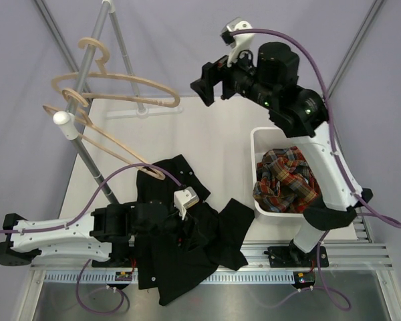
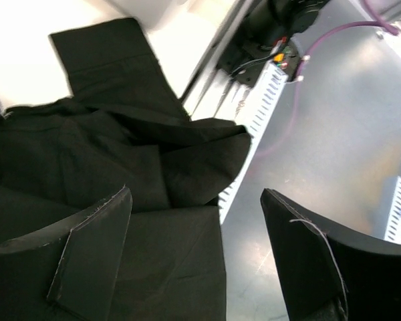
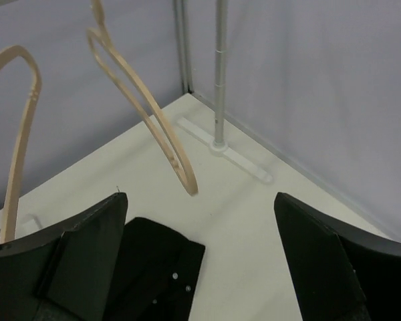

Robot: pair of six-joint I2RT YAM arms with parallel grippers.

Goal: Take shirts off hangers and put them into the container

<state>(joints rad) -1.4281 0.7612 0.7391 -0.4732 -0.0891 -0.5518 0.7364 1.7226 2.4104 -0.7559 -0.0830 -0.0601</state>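
The black shirt (image 1: 207, 231) lies crumpled and spread flat on the table (image 1: 207, 134), just to the left of the white basket (image 1: 257, 144). One part of it hangs over the table's near edge, and its collar end with small pale buttons points toward the far side. The plaid shirt (image 1: 284, 180), red, navy and yellow, sits bunched up inside the basket and fills most of it. The left gripper (image 2: 195, 194) is low over the black shirt, on the side away from the basket. Its fingers (image 2: 93, 261) are spread apart with nothing pinched between them; one finger hangs over the cloth and the other over the bare metal beyond the table's edge. Part of the shirt lies beneath that arm's wrist. The right gripper (image 1: 207, 83) is raised high, up and to the left of the basket's far corner. It stands wide apart and empty, well clear of both shirts. Two bare wooden hangers (image 1: 120, 83) hang on the grey rail (image 1: 87, 67), far to the left of the basket. The lower hanger (image 1: 113, 144) reaches down to the black shirt's far edge. Purple cables loop off both arms.
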